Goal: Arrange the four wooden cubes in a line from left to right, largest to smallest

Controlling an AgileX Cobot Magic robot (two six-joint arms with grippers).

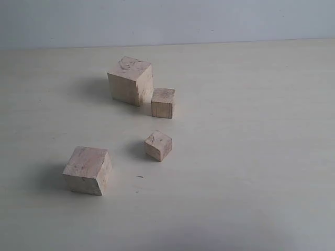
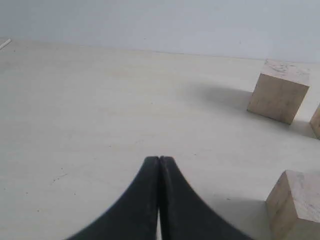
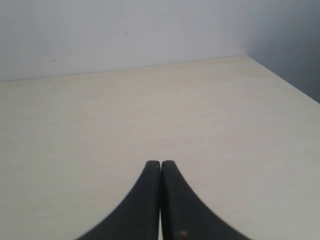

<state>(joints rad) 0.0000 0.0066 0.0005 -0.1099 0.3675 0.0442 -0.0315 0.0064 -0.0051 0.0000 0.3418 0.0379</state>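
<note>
Four pale wooden cubes stand scattered on the light table. The largest cube point(image 1: 131, 80) point(image 2: 279, 91) is at the back. A smaller cube point(image 1: 163, 102) stands close to its right front corner. The smallest cube point(image 1: 158, 145) sits turned at an angle near the middle. The second-largest cube point(image 1: 88, 170) point(image 2: 297, 205) is at the front left. A sliver of another cube point(image 2: 316, 122) shows at the left wrist view's edge. My left gripper point(image 2: 159, 159) is shut and empty, off to the side of the cubes. My right gripper point(image 3: 160, 163) is shut and empty over bare table. Neither gripper appears in the exterior view.
The table point(image 1: 251, 157) is a pale wood-look surface backed by a plain light wall point(image 1: 209, 21). In the right wrist view the table's far edge meets the wall and a corner of the table point(image 3: 245, 56) shows.
</note>
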